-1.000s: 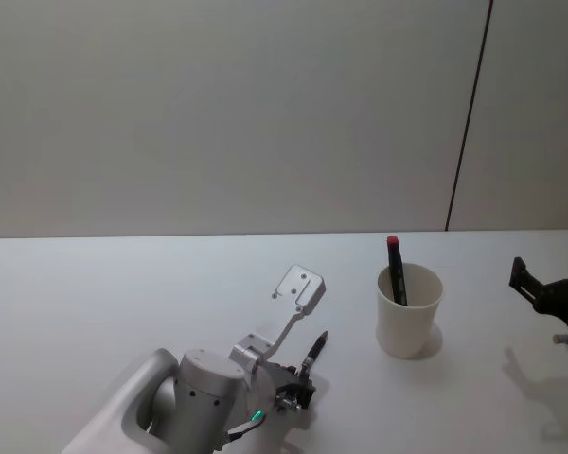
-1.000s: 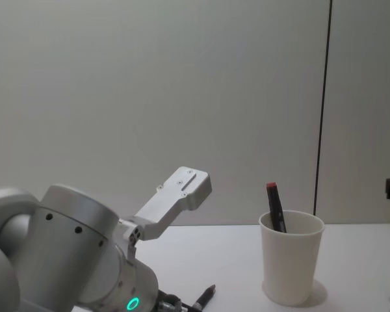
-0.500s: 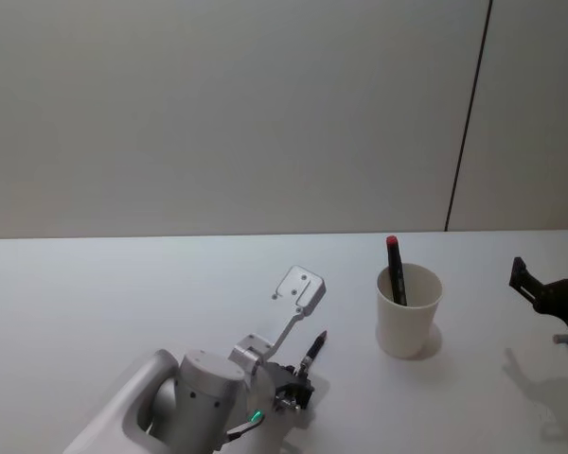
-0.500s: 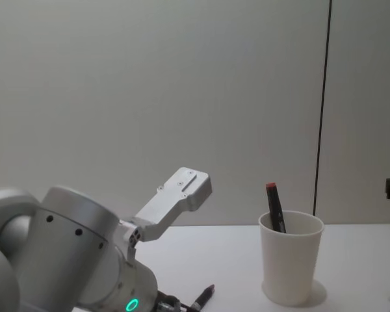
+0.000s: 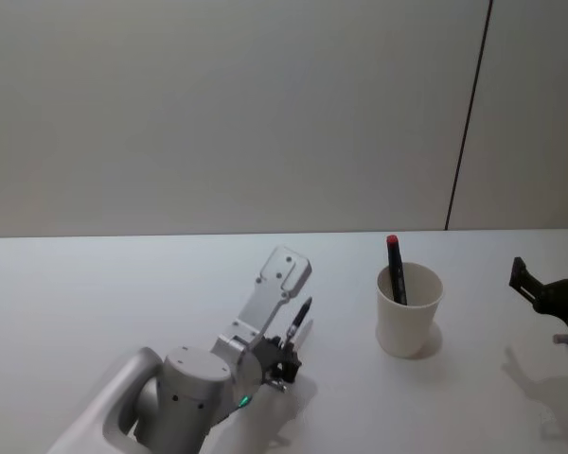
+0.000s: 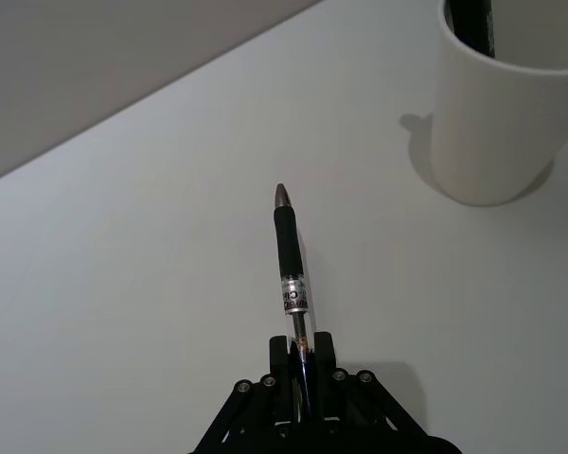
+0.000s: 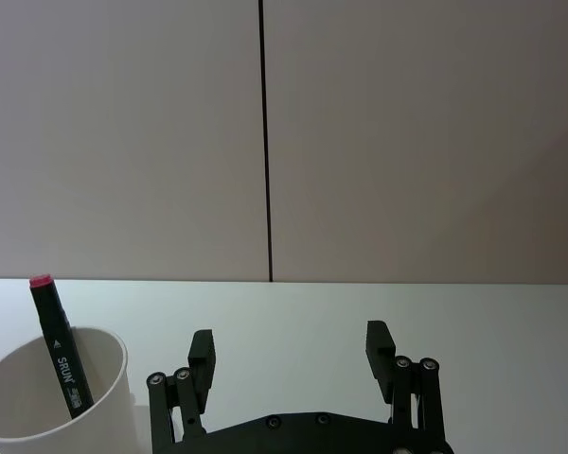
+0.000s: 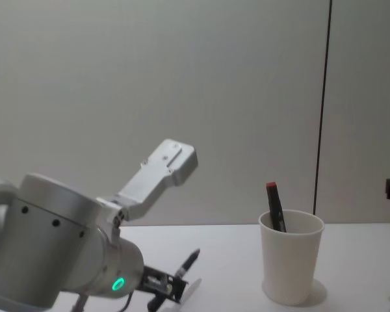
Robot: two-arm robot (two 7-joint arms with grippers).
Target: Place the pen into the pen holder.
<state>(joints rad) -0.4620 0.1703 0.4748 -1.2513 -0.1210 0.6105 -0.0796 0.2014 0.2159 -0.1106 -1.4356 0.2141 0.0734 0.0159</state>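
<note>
1. Right now, head view: the left gripper [image 5: 282, 352] is clenched on the rear end of the slim black pen w/ a clear mid-section [image 5: 300, 317]. The pen's tip points up & away. It sits left of the pen holder, a tapered white paper cup [image 5: 408, 312], near it but apart. A black marker w/ a red cap [image 5: 396, 270] leans inside the cup. The right gripper [image 5: 540, 288] is parked far right over the white table [image 5: 76, 303].
2. Left wrist view: the pen [image 6: 289, 255] juts out from btwn the closed jaws. The pen holder [image 6: 506, 123] lies ahead & off to one side.
3. Right wrist view: the right gripper [image 7: 291, 345] has its jaws spread & empty.
4. Chest view: the pen [image 8: 187, 261] is tilted, tip raised, apparently clear of the table.
5. Step in hand, I'd judge: pen grasped, carry to the cup underway, insertion not yet done.
6. Next move probably needs the pen brought over the rim, tipped nearer upright, lowered beside the marker w/o knocking the light cup, then released.
</note>
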